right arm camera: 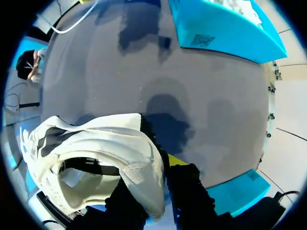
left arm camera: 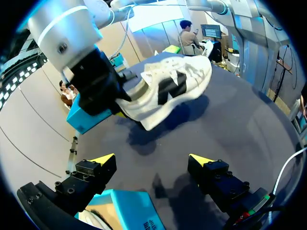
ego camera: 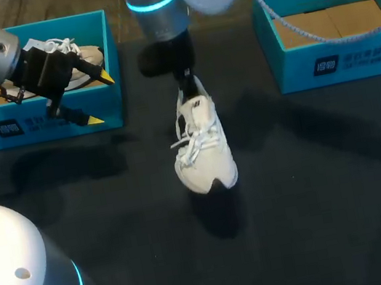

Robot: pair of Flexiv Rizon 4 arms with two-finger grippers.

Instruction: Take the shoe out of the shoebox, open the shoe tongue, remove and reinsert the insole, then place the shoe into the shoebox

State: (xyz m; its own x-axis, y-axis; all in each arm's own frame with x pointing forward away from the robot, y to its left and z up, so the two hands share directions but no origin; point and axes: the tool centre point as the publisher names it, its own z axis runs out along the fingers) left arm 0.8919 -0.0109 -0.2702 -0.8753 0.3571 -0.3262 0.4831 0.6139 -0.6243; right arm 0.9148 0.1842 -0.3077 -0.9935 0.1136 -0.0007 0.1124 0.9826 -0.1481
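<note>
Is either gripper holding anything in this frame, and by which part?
The right gripper holds the white shoe by its heel rim, lifted off the table. The left gripper is open and holds nothing.

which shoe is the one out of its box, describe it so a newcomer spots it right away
Start at the dark table, between the left shoebox and the right shoebox. Held above the middle is the white shoe, toe toward the robot, laces loose, its heel pinched by the right gripper. The other white shoe lies inside the left shoebox, gripped by nothing.
</note>
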